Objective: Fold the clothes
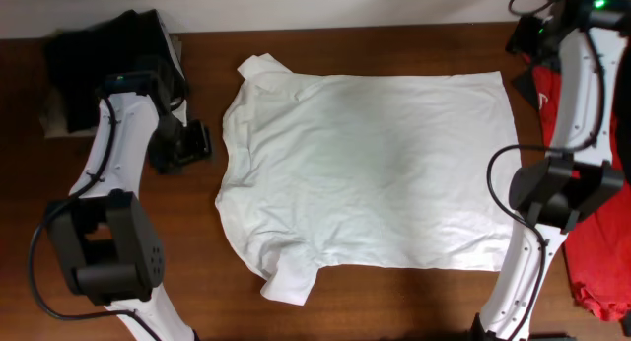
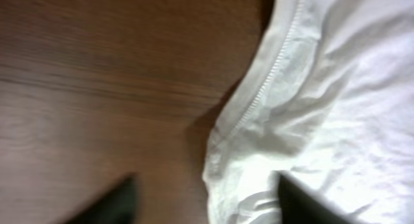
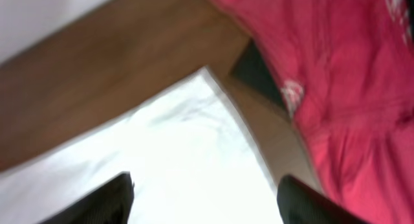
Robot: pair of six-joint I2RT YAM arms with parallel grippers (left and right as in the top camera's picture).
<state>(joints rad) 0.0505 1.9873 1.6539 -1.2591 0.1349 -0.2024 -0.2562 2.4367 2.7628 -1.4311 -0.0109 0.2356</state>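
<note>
White T-shirt (image 1: 365, 169) spread flat on worktop (image 1: 394, 304).
Long axis left to right, collar toward left arm; left gripper (image 2: 207, 180) and right gripper (image 3: 206, 180) spread wide, empty.

Table (image 1: 394, 302): dark brown wood, grain running lengthwise.
Red shirt (image 1: 601, 252): crumpled along the table's right edge; the right wrist view shows a small white print on it.
Black garment (image 1: 89, 55): folded pile at the far-left corner.
Beige garment (image 1: 47, 119): a pale sliver, seemingly tucked under the black garment.
Backdrop (image 1: 296, 6): a plain pale strip beyond the table's far edge.
</note>
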